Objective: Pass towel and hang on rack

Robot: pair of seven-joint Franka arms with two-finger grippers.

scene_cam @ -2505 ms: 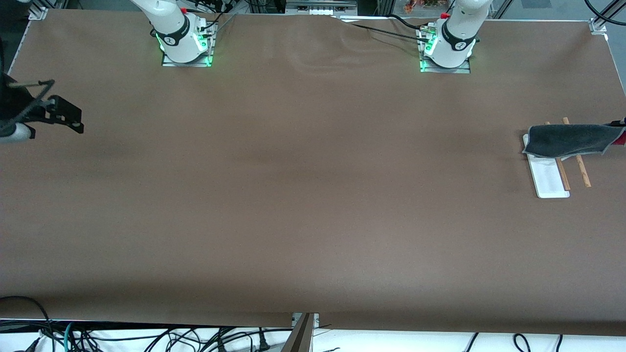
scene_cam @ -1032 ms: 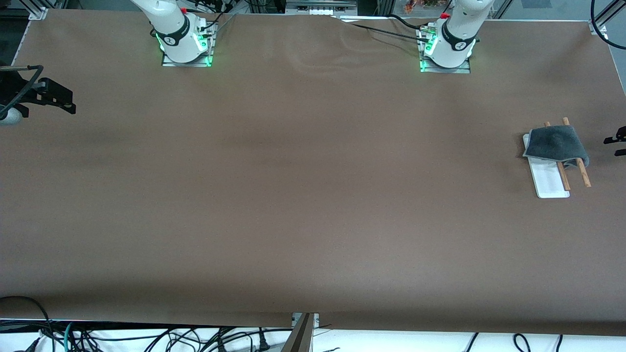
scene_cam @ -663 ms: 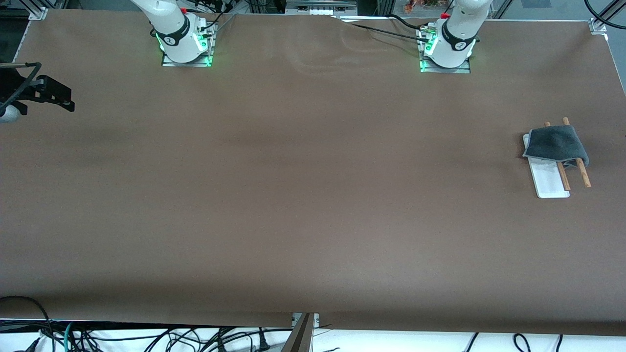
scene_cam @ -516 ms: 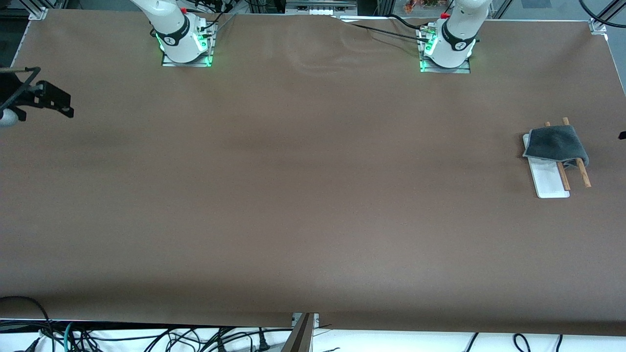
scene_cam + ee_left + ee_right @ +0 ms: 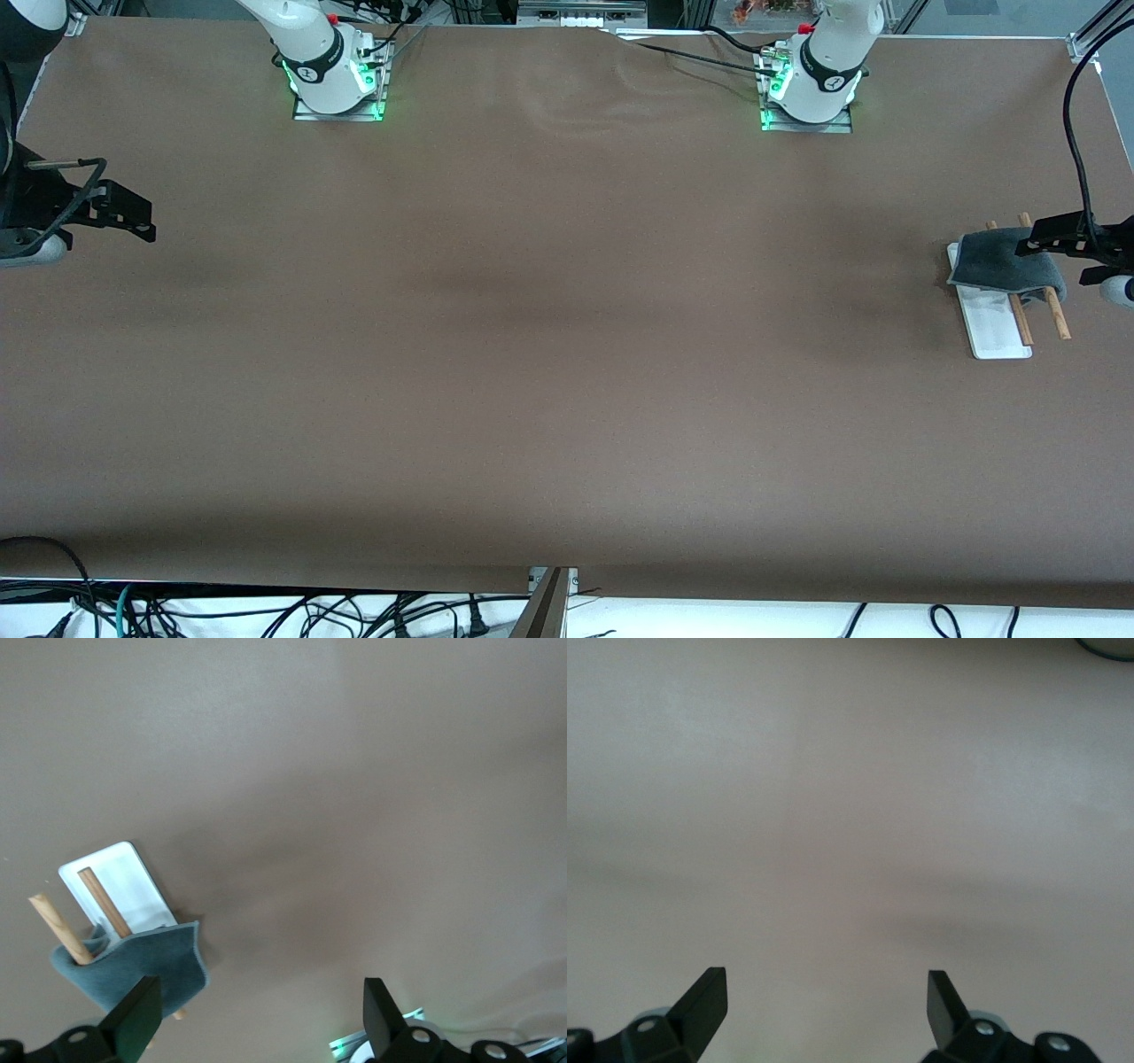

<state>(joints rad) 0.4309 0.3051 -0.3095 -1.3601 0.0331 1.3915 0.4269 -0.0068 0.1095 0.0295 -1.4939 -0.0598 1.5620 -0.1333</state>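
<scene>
The left gripper (image 5: 1038, 244) hangs with its fingers (image 5: 137, 1020) spread wide and nothing between them, over the towel (image 5: 997, 261) at the left arm's end of the table (image 5: 567, 354); its black cable loops up toward twelve o'clock. The towel is draped over the rack (image 5: 997, 323), covering the rods' farther portion, while the white base and bare rod ends stick out toward six o'clock of the cloth. In the left wrist view the towel (image 5: 133, 970) sags around the two wooden rods, one corner hanging off the base (image 5: 115, 881). The right gripper (image 5: 133, 217) waits at the right arm's end, at about nine o'clock of the front view, likewise wide open and empty (image 5: 824, 1010), over bare brown surface. Between the two grippers the tabletop lies open; the rack sits near the table's edge.
</scene>
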